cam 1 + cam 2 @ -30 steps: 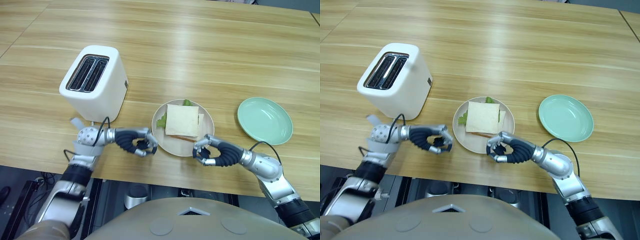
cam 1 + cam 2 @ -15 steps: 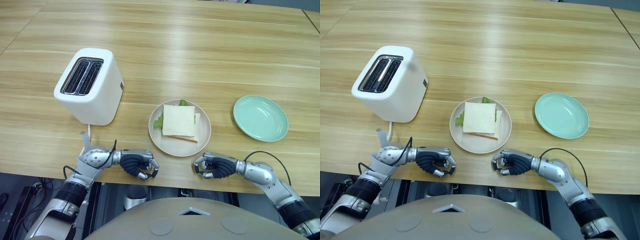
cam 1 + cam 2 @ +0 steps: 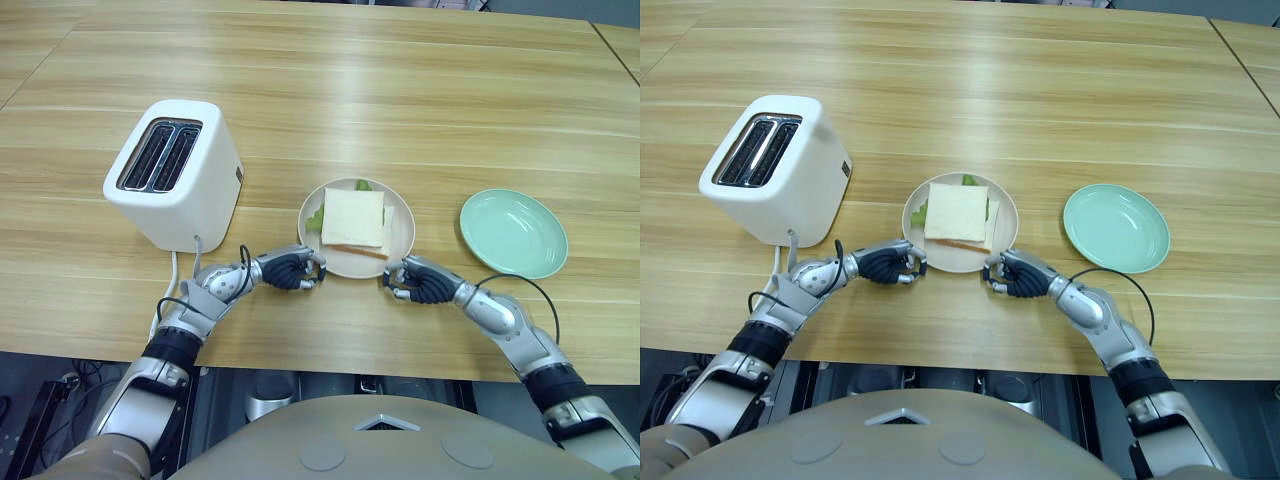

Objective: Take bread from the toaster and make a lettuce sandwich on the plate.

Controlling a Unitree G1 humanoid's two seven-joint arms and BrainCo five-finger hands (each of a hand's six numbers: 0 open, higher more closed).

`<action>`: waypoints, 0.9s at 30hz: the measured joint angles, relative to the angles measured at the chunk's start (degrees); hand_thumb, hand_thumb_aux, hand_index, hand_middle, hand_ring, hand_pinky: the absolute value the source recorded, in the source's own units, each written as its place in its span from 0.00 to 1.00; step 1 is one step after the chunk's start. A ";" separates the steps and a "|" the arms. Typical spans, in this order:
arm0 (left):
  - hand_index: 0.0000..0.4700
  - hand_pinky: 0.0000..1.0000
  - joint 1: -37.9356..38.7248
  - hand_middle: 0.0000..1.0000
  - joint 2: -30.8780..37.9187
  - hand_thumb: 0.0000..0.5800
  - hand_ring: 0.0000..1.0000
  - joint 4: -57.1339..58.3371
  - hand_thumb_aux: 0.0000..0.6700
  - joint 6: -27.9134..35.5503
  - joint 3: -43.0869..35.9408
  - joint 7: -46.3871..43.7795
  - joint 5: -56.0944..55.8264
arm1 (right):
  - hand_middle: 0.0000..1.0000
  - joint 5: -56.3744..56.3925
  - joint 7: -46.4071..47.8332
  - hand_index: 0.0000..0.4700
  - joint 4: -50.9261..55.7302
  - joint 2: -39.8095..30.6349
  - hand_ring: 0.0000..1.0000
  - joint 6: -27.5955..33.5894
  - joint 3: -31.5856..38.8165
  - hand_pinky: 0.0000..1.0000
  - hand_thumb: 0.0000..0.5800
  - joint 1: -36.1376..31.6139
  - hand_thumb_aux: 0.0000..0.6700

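Two curled, empty fists: your left hand (image 3: 295, 270) & right hand (image 3: 412, 280) sat just beside the plate (image 3: 408, 226), sandwich (image 3: 352, 218) on it; bumping the rim could've shifted the top slice

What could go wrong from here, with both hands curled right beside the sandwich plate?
1. The left hand and right hand sit by the plate's near rim, one on each side. A sideways sweep could nudge it.
2. The sandwich's top slice sits slightly off the lower one, with lettuce poking out, so a bump might slide it apart.
3. The toaster's cord runs by the left forearm and could snag.
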 measured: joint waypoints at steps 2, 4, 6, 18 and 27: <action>0.94 1.00 -2.46 1.00 -1.27 1.00 1.00 3.03 0.96 1.46 0.00 3.10 0.66 | 1.00 -0.75 -2.06 0.98 3.12 1.82 1.00 -0.09 0.20 1.00 1.00 -2.63 1.00; 0.94 1.00 -5.52 1.00 -2.21 1.00 1.00 7.18 0.96 2.72 0.02 6.76 1.39 | 1.00 -2.01 -4.72 0.98 6.66 3.55 1.00 -0.27 0.40 1.00 1.00 -5.33 1.00; 0.94 1.00 -7.68 1.00 -2.75 1.00 1.00 9.97 0.96 3.30 0.35 8.97 1.62 | 1.00 -2.78 -6.80 0.98 9.15 4.74 1.00 -0.51 0.51 1.00 1.00 -7.33 1.00; 0.00 0.67 -12.27 0.67 -6.77 0.00 0.67 18.75 0.00 -6.25 7.33 9.65 -12.07 | 0.89 1.70 -16.16 0.66 20.00 10.33 0.89 -9.16 -2.39 0.89 0.89 -15.20 0.67; 0.00 0.00 -3.80 0.00 -9.92 0.00 0.00 -0.54 0.00 -15.42 11.61 -1.10 -35.50 | 0.00 28.22 -7.37 0.00 4.45 10.70 0.00 -12.62 -11.51 0.00 0.00 -10.34 0.00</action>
